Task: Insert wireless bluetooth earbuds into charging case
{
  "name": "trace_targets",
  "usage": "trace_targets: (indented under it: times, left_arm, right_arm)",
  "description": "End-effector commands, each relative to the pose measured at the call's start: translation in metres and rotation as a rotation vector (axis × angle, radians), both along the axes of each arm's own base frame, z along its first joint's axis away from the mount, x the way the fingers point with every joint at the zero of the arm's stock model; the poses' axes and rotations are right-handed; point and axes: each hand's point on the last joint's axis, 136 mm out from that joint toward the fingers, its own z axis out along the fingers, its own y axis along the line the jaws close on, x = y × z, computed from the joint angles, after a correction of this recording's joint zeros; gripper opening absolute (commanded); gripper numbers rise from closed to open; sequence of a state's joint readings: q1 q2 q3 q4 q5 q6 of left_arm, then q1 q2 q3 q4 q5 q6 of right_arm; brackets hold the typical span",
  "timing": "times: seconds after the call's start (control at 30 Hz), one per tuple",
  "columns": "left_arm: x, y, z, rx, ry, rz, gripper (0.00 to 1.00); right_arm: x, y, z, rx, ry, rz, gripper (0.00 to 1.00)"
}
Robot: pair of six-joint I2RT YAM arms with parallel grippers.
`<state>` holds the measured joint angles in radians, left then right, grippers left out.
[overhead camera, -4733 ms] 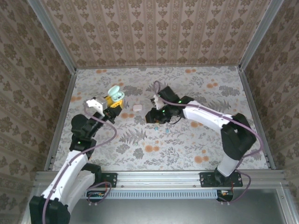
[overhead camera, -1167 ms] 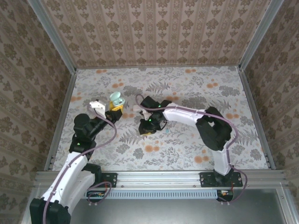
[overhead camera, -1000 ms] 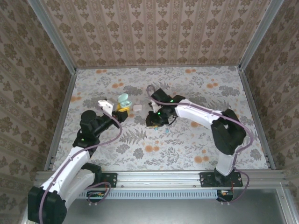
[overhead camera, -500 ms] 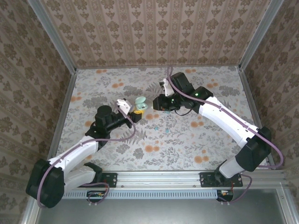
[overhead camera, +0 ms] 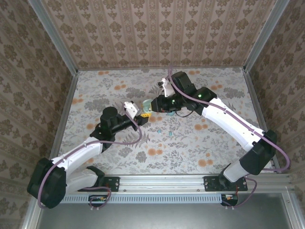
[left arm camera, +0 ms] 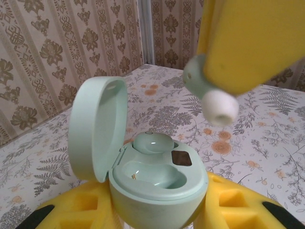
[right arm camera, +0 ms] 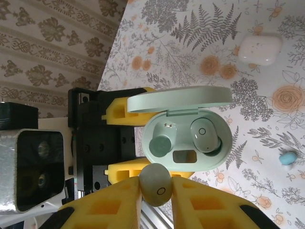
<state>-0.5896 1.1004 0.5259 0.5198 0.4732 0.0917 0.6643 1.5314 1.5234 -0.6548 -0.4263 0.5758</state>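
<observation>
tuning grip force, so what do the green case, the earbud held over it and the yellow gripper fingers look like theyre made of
Green case: hard plastic with a smooth satin finish, going by the soft highlights in its wells.
Earbud: the same matte green plastic. Its white tip looks like soft silicone, though that is less certain.
Yellow fingers: matte, probably printed plastic, with recessed pockets visible.

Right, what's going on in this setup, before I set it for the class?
The left gripper holds the mint charging case, lid open. The right gripper pinches a green earbud close to it. A second earbud is already seated; the other socket is empty. A white case lies on the table.
</observation>
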Motion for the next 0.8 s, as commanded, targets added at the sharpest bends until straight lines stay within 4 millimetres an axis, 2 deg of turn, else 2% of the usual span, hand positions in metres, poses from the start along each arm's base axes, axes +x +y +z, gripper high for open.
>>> trace_targets:
  times: [0.0,0.77]
  left_arm:
    - [0.001,-0.006,0.022,-0.018,-0.074,-0.019,0.28]
    - [0.000,-0.009,0.022,-0.007,-0.075,-0.032,0.27]
  right_arm:
    - [0.001,0.007,0.000,0.006,0.015,0.013,0.24]
    - [0.007,0.019,-0.004,0.005,0.018,0.013,0.24]
